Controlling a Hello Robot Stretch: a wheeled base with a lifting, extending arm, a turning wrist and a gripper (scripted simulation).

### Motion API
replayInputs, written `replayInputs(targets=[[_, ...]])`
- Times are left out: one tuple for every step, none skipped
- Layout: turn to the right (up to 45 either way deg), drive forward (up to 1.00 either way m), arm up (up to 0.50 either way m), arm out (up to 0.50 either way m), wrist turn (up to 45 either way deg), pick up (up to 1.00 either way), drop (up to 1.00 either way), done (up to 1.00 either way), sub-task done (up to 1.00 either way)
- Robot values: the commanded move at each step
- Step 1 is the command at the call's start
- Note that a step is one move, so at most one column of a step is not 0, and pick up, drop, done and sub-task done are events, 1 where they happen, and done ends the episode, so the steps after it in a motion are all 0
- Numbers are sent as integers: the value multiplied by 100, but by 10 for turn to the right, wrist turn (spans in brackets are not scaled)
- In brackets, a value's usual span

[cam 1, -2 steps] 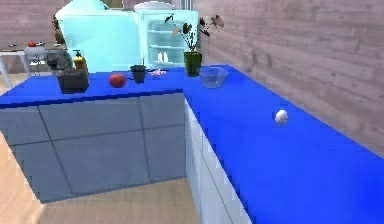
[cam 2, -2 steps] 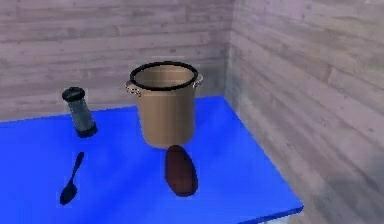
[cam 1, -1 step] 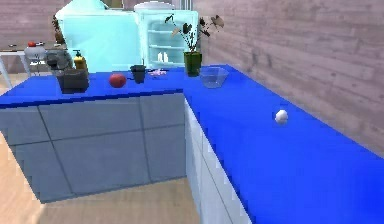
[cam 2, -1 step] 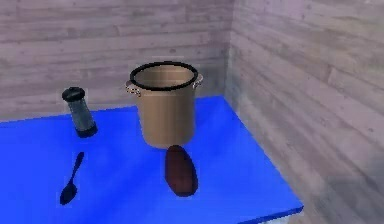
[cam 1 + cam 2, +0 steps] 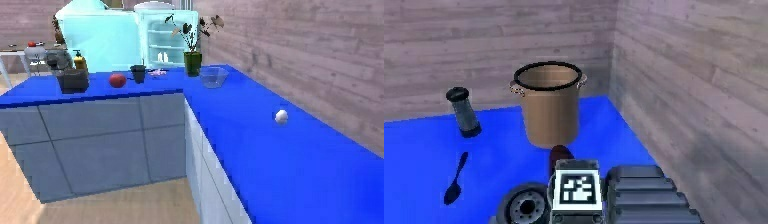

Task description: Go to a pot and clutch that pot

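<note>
A tall tan pot (image 5: 549,108) with a dark rim and small side handles stands on the blue countertop (image 5: 424,170) near the corner of two wood-plank walls. My arm rises from the arm side view's bottom edge with one white marked square (image 5: 577,190) on it. The gripper (image 5: 559,158) reaches toward the pot's base, with the pot standing right behind it. I cannot tell whether it holds anything or touches the pot.
A dark ribbed cylinder (image 5: 464,111) and a dark spoon (image 5: 455,180) lie left of the pot. In the forward view the L-shaped blue counter (image 5: 250,130) carries a potted plant (image 5: 192,55), glass bowl (image 5: 213,76), red apple (image 5: 117,80), dark cup (image 5: 138,73) and a small white object (image 5: 281,117).
</note>
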Motion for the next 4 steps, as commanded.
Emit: replayInputs(targets=[[0, 0, 0, 22, 0, 0, 0, 0, 0], [0, 0, 0, 0, 450, 0, 0, 0, 0], [0, 0, 0, 0, 450, 0, 0, 0, 0], [0, 0, 0, 0, 450, 0, 0, 0, 0]])
